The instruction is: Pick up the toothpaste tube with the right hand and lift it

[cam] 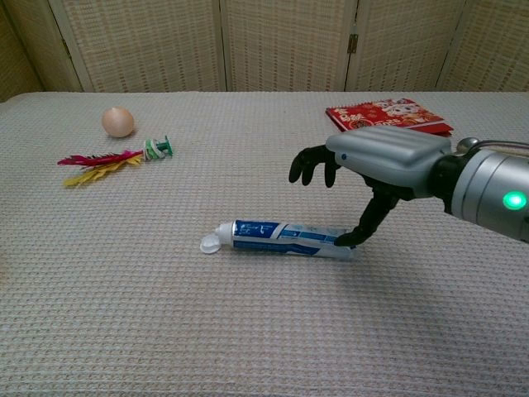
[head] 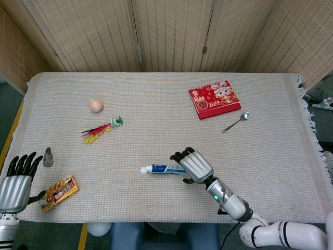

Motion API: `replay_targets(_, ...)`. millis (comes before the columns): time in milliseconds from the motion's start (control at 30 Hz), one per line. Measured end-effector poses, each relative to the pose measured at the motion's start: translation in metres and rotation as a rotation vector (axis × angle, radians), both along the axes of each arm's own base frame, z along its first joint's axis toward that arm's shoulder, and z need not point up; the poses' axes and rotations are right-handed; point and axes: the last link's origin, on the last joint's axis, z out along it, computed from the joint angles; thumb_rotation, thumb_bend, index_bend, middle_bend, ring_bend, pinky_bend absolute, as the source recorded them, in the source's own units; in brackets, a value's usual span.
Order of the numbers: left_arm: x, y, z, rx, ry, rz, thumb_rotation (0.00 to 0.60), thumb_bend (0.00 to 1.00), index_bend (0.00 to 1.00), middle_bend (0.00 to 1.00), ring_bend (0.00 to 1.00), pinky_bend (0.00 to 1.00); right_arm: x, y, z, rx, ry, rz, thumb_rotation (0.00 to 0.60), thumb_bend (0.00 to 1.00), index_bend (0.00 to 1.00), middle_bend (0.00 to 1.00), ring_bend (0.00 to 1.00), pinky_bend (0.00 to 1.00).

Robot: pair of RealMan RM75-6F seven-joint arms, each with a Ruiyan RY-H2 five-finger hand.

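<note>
Toothpaste tube (cam: 285,237) lies flat on the desk (cam: 248,331), directly beneath the right hand (cam: 376,165). Fingers (cam: 310,165) are spread apart, thumb tip at the tube's crimped end, apparently positioned to straddle it. Nothing gripped yet.

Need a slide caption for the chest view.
Right hand open above the toothpaste tube, thumb at its crimped end.

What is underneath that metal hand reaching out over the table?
Under the right hand lies the flat end of the toothpaste tube on the woven tablecloth. From the head camera the hand covers that end, so contact cannot be judged there; from the chest camera the thumb tip is in front of it, still clear.
</note>
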Motion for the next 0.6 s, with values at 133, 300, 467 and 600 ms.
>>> replay_targets(133,0.0,0.0,0.0,-0.001,0.0,0.003,0.6,0.14,0.14,0.09,0.08,0.0,0.006,-0.004,-0.019,0.015,0.02,-0.009,0.588,0.22,0.28,0.3,0.34,0.24)
replay_targets(300,-0.002,0.0,0.001,-0.003,-0.001,0.009,0.6,0.14,0.14,0.09,0.08,0.0,0.012,-0.011,-0.04,0.035,0.034,-0.025,0.586,0.28,0.32,0.33,0.37,0.26)
replay_targets(467,-0.004,0.0,0.002,-0.003,0.001,0.019,0.6,0.14,0.15,0.09,0.08,0.0,0.019,-0.02,-0.054,0.045,0.042,-0.032,0.59,0.31,0.33,0.34,0.38,0.27)
replay_targets(600,-0.006,0.0,0.002,-0.002,0.001,0.027,0.6,0.14,0.15,0.09,0.08,0.0,0.02,-0.028,-0.06,0.04,0.055,-0.036,0.59,0.31,0.34,0.34,0.38,0.27)
